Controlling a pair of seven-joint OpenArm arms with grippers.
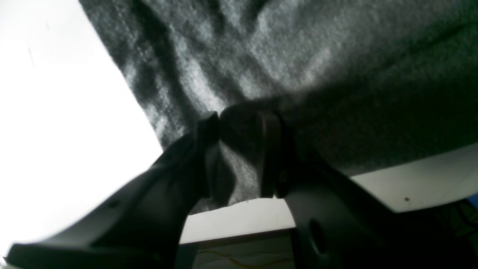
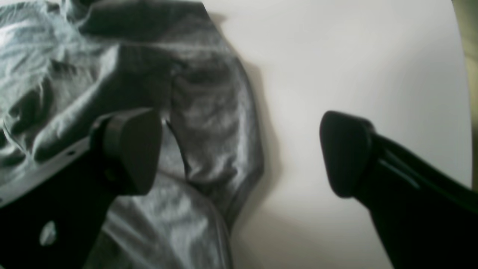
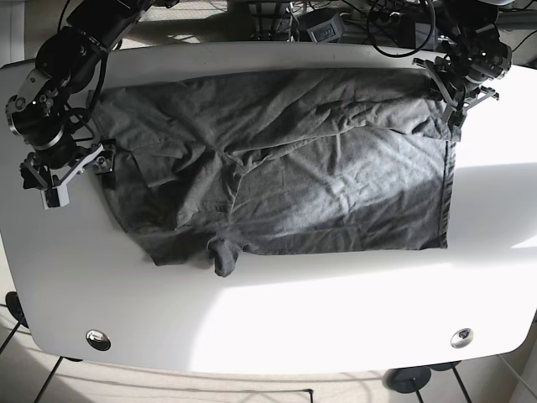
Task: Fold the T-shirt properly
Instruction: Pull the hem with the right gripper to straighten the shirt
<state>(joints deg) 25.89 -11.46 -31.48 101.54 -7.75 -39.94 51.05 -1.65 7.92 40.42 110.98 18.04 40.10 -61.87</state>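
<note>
My left gripper (image 1: 239, 127) pinches the grey T-shirt (image 3: 285, 176) by its corner to anchor it, while my right gripper (image 2: 239, 149) hangs spread over the shirt's opposite edge, ready to grab.

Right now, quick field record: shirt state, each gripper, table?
garment: dark grey cotton T-shirt, spread out, wrinkled, near-side sleeve bunched
left gripper: shut on the shirt's far corner, fabric pinched between the pads
right gripper: open, one finger over the shirt's edge, the other over bare table
surface: white rounded table
</note>
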